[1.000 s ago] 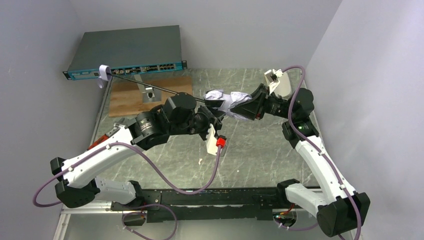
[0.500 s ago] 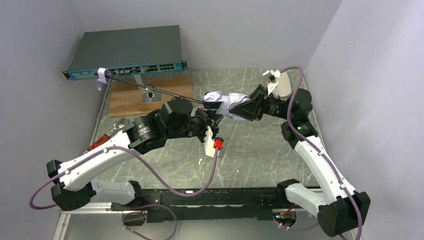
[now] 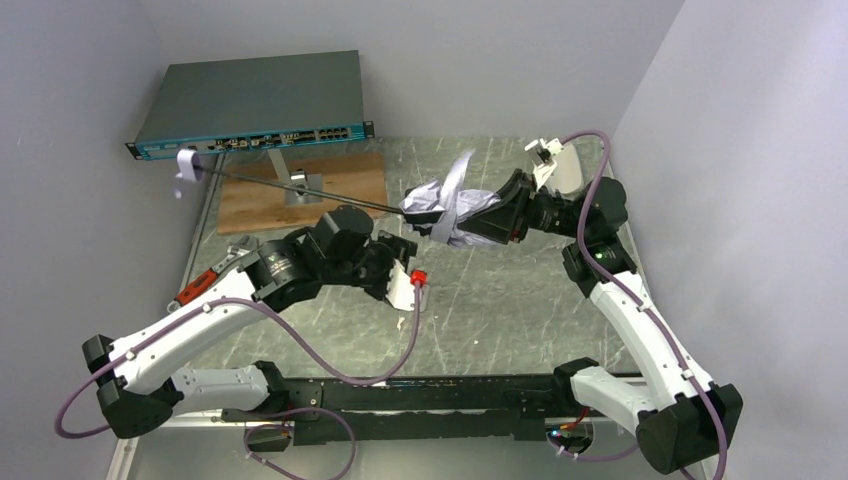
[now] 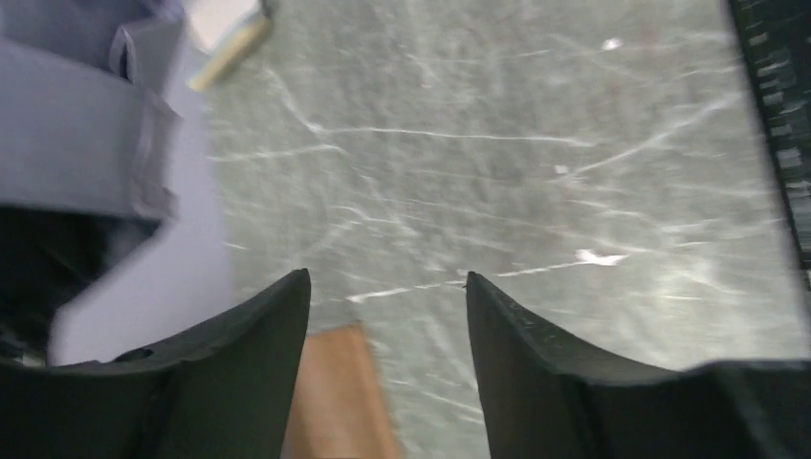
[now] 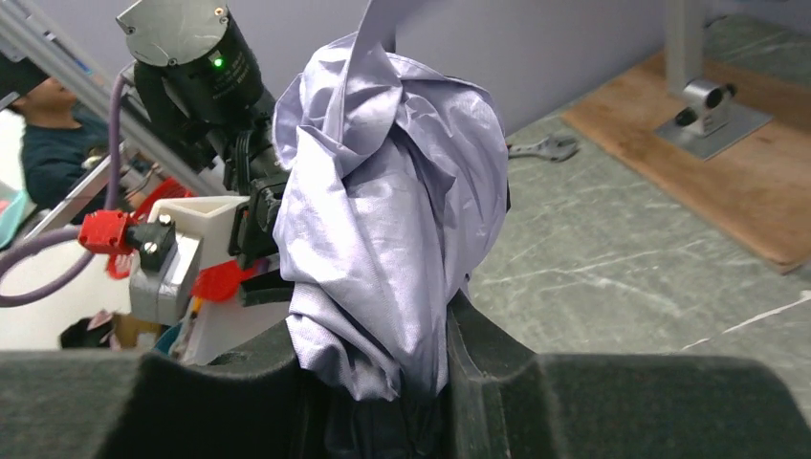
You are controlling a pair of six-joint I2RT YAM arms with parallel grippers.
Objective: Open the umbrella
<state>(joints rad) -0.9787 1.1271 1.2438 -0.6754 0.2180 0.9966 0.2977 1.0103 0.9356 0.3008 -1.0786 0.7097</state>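
Grey-green marbled counter (image 3: 500, 300), plain grey walls (image 3: 720, 150) on three sides. Network switch (image 3: 250, 100) sits at the back left. Wooden board (image 3: 250, 200) lies in front of it, with a metal bracket (image 3: 303, 186) on top. Wrench (image 5: 540, 148) lies on the counter near the board's edge.

Umbrella (image 3: 455, 205) is up off the counter, around the middle and toward the back. It is not open. Its canopy (image 5: 392, 220) is a crumpled pale silvery bundle, with dark fabric showing at the bottom in the right wrist view. Thin black shaft (image 3: 350, 200) runs from the bundle leftward over the board. It ends at the small white handle (image 3: 185, 165), just in front of the switch's left end. A pale strap (image 3: 455, 175) sticks up loose from the bundle.

Right claw (image 5: 383, 354) is closed on the canopy bundle, one finger on each side, fabric pinched between them. That arm reaches in from the right.

Left claw (image 4: 387, 282) has its fingers spread with nothing between them. Only bare counter and a bit of the board show through the gap. It sits just beside the bundle on the near-left side. Pale fabric fills the left of its wrist view, but contact can't be told.
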